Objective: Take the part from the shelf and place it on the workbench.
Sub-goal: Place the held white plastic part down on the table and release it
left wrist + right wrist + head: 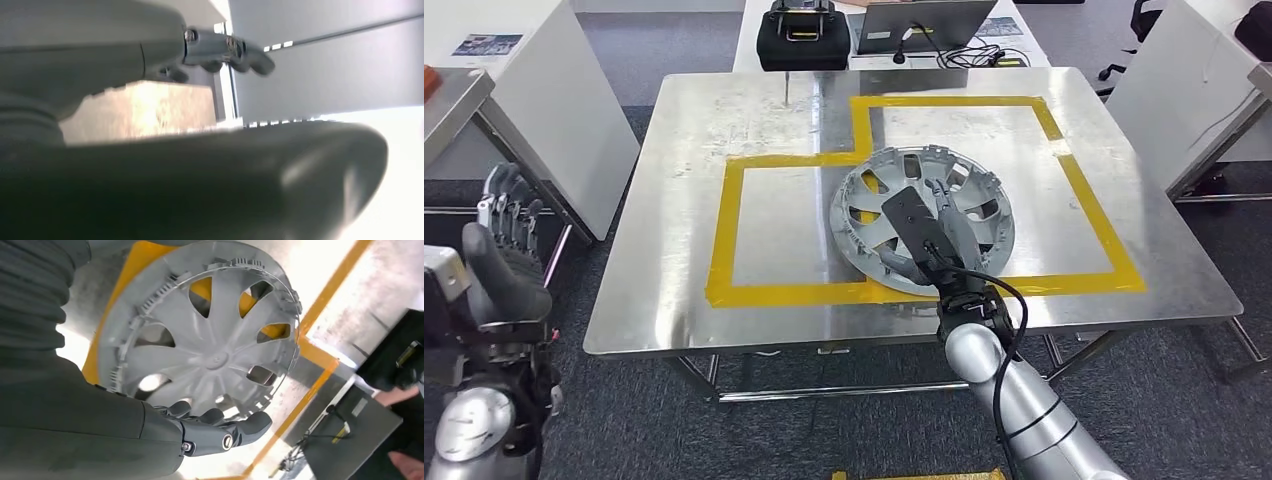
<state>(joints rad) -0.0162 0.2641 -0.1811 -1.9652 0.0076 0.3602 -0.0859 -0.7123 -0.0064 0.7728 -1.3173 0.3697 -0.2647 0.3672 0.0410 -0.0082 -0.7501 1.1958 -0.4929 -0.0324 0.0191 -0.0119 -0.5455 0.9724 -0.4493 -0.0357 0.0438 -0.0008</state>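
Note:
A grey plastic hubcap (pixel 969 195) lies inside-up on the steel workbench (pixel 724 110), within the yellow tape outline (pixel 736 230), its near side a little raised. My right hand (pixel 929 235) reaches over its near rim and is open above it. In the right wrist view the dark fingers (pixel 215 432) show along the rim of the hubcap (pixel 215 360). My left hand (pixel 504 245) is held up at the lower left, off the bench, fingers apart and holding nothing. Its fingertips (pixel 235 50) show in the left wrist view.
A black case (pixel 802 40) and a laptop (pixel 919 20) with cables stand on a table beyond the workbench's far edge. White tables flank the bench at left (pixel 534 90) and right (pixel 1184 80). Dark carpet (pixel 824 440) lies below the near edge.

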